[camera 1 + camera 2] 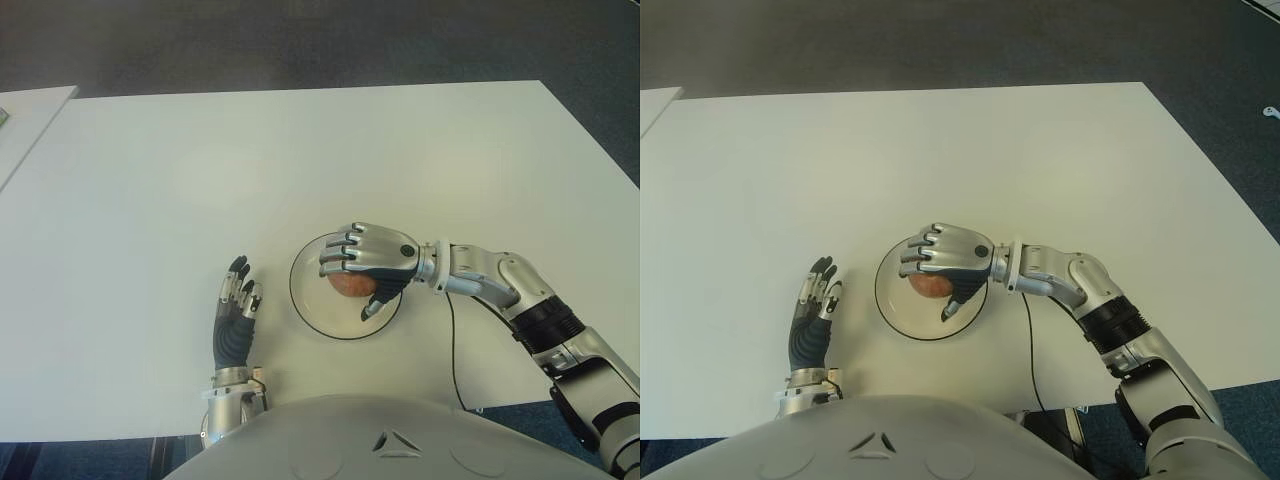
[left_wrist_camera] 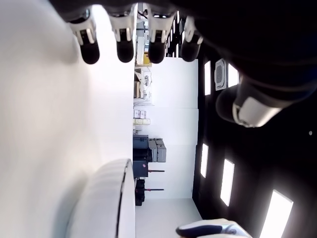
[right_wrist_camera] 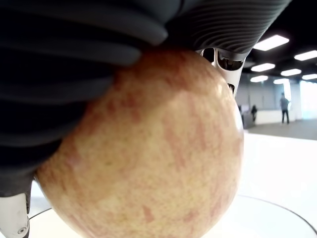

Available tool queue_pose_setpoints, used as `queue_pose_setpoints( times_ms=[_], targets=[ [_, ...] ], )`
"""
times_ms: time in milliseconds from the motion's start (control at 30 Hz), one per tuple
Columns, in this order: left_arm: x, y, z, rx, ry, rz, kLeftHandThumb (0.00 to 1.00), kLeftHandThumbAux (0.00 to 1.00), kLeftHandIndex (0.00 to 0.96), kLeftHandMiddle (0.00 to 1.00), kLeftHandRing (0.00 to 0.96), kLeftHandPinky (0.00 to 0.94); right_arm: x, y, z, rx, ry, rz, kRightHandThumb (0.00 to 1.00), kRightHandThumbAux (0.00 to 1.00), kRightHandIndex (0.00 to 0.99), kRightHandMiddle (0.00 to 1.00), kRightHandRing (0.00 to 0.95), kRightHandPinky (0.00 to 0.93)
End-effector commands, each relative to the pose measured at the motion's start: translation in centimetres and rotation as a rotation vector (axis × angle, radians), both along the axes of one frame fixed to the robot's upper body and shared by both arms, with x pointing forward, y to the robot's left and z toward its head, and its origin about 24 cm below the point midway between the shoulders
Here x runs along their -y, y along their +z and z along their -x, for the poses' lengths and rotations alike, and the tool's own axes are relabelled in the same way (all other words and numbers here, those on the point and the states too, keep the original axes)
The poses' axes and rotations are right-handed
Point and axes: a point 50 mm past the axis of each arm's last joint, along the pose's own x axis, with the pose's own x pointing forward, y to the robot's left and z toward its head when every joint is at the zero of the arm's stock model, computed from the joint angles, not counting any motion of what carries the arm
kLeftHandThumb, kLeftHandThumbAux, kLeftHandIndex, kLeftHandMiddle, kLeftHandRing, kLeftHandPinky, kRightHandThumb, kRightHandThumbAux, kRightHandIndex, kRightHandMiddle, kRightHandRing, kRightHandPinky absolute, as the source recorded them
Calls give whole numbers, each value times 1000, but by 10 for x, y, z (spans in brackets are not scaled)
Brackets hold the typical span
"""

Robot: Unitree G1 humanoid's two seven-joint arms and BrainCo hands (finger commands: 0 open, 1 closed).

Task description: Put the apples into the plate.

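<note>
A reddish-yellow apple (image 1: 350, 285) is gripped from above by the right hand (image 1: 365, 262), whose fingers (image 1: 338, 255) are curled around it, directly over the round white plate (image 1: 308, 300) on the white bench (image 1: 300, 160). Whether the apple touches the plate cannot be told. The left hand (image 1: 236, 305) is seen just left of the plate, fingers extended and holding nothing.
</note>
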Motion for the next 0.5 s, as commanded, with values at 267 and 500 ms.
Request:
queue_pose_setpoints(
  times_ms=[267, 500],
  targets=[
    [1, -2, 0, -18, 1, 14, 65, 448, 0, 0, 0, 0, -3, 7, 4, -83, 61, 185, 852, 662, 445, 495, 820, 815],
    [1, -2, 0, -18, -2, 9, 67, 449, 0, 0, 0, 0, -5, 11, 3, -93, 73, 214, 850, 662, 444, 492, 825, 830]
  ],
)
